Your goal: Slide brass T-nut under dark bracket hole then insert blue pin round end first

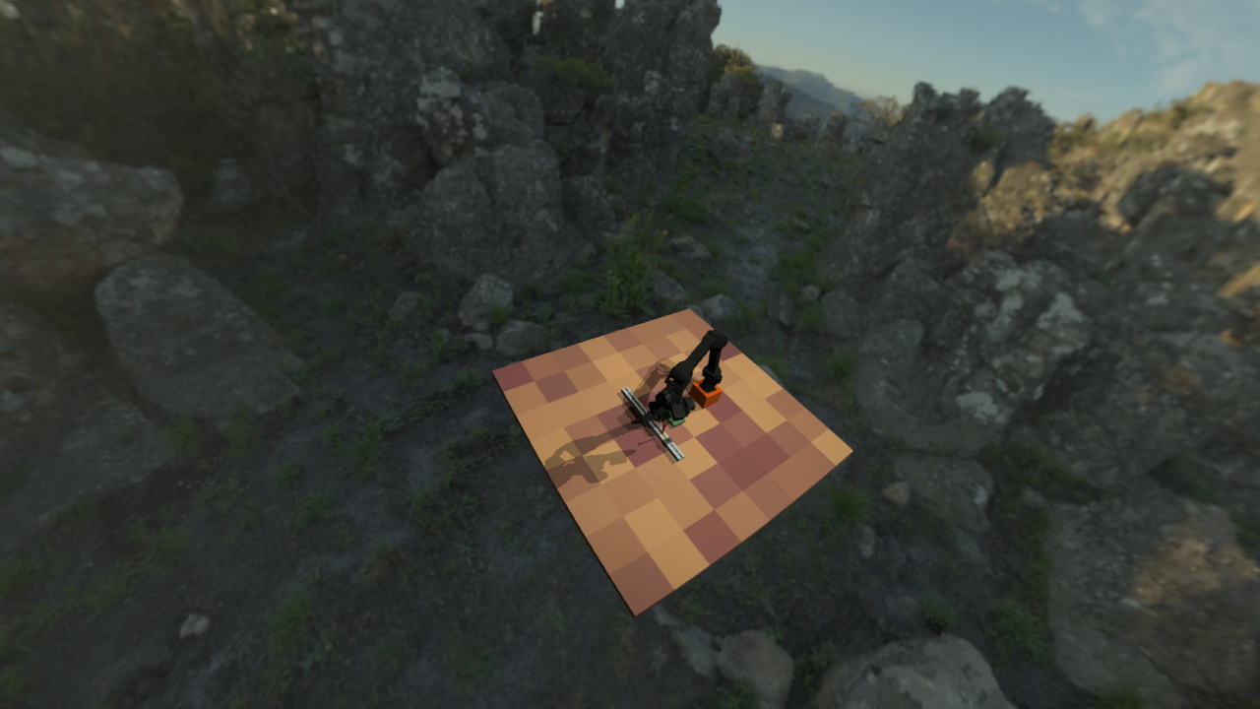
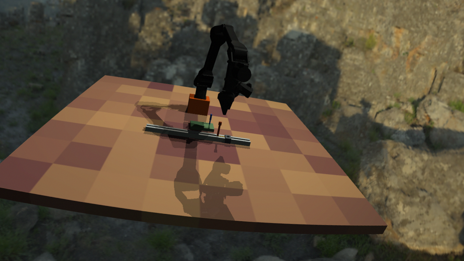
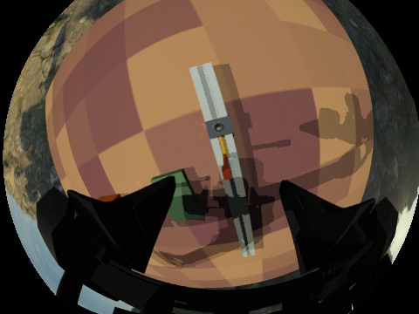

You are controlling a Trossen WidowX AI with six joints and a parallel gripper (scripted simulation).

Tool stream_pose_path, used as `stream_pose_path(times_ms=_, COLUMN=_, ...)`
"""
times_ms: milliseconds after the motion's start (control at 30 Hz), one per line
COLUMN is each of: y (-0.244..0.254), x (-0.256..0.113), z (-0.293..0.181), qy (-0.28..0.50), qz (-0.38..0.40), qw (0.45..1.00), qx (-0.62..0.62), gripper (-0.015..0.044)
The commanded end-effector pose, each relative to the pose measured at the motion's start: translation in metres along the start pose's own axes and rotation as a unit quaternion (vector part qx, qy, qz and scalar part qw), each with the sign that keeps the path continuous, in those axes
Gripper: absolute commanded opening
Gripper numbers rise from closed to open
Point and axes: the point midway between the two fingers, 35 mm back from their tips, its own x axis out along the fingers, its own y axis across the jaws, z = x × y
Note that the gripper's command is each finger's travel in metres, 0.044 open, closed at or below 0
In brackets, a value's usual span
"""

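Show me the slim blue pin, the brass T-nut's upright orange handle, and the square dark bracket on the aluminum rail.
Blue pin point(image 2: 210, 117), exterior view: upper shaft.
Orange handle point(image 2: 219, 123) point(image 3: 227, 174), exterior and wrist views: top block.
Dark bracket point(image 2: 227, 140) point(image 3: 211, 130), exterior view: front face; wrist view: top, beside the hole.

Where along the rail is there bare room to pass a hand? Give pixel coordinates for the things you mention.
The rail point(image 1: 673, 448) point(image 2: 168, 130) point(image 3: 203, 89) shows a long bare stretch from the orange handle point(image 2: 219, 128) point(image 3: 227, 170) away from the dark bracket point(image 1: 666, 440) point(image 2: 228, 139) point(image 3: 212, 129), and a shorter one beyond the bracket. Crowded: between bracket and handle, and beside the green tray point(image 1: 676, 421) point(image 2: 197, 125) point(image 3: 181, 187).
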Motion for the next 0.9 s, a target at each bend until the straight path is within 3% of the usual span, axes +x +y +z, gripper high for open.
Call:
stream_pose_path(times_ms=0, y=0.001, x=-0.001, z=-0.004, qy=0.015, qz=0.005, qw=1.0, qx=0.015, gripper=0.044)
stream_pose_path(times_ms=167, y=0.007, x=-0.003, z=-0.008, qy=0.015, qz=0.005, qw=0.999, qx=0.033, gripper=0.044)
stream_pose_path(times_ms=567, y=0.115, x=-0.004, z=-0.084, qy=0.021, qz=0.003, qw=0.939, qx=0.344, gripper=0.044)
stream_pose_path(times_ms=767, y=0.116, x=-0.002, z=-0.085, qy=0.021, qz=0.003, qw=0.937, qx=0.348, gripper=0.044)
stream_pose_path(times_ms=867, y=0.115, x=0.016, z=-0.085, qy=0.021, qz=0.003, qw=0.937, qx=0.348, gripper=0.044)
